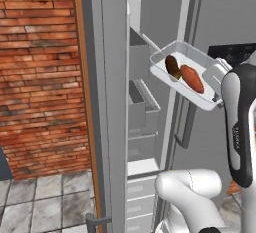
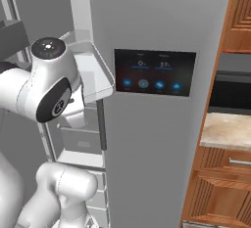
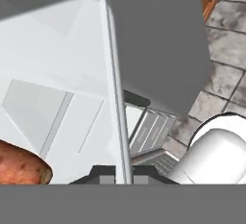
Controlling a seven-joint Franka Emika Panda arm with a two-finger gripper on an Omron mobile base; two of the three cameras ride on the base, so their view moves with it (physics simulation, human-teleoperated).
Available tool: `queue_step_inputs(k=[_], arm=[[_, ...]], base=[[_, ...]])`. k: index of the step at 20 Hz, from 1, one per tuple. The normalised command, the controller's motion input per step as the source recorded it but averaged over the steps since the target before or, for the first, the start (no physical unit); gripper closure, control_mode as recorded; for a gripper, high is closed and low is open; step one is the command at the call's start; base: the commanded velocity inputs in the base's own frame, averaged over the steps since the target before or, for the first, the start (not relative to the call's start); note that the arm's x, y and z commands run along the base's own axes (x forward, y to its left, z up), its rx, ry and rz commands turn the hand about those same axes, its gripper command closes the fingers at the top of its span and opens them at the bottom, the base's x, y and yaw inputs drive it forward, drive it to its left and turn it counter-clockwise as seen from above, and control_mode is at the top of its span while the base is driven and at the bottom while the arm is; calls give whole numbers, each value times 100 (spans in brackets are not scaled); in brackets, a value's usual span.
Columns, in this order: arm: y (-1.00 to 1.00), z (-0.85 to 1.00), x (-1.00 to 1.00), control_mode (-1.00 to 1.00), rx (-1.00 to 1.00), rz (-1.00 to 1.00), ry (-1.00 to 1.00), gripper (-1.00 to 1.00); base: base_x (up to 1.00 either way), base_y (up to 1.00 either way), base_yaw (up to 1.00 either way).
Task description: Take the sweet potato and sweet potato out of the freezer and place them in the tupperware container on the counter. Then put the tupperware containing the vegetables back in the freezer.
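Observation:
The pale translucent tupperware container (image 1: 199,63) hangs tilted in the air in front of the open freezer (image 1: 141,108). Inside it lie the dark brown-red sweet potato (image 1: 173,66) and, touching it, the orange-red sweet potato (image 1: 192,78). My gripper (image 1: 215,96) is shut on the container's near right rim. In the hand view my gripper (image 3: 124,178) pinches the thin container wall (image 3: 114,79), and the end of a sweet potato (image 3: 21,165) lies at the lower left. From the right base view the container (image 2: 95,73) shows its inside, partly hidden behind my arm.
The freezer's open door (image 1: 107,107) stands at the left, before a brick wall (image 1: 40,77). The shut door with the black touch panel (image 2: 154,72) is at the right. Further right lie the beige counter (image 2: 228,130) and wooden drawers (image 2: 220,183). Grey shelves and drawers (image 1: 142,114) line the freezer.

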Motion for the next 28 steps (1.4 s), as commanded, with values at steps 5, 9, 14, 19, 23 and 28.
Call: queue_step_inputs(k=[5,9,14,19,23,28], arm=[[26,1,13,-100,12,-12,-2,100],[42,0,14,-100,11,-10,-6,100],[33,0,18,-100,13,-2,-8,100],[12,7,41,-100,11,0,0,100],[18,2,44,-100,3,0,0,100],[36,0,32,-100,0,0,0,100]], base=[[0,0,0],[0,0,0],[0,0,0],[0,0,0],[0,0,0],[0,0,0]])
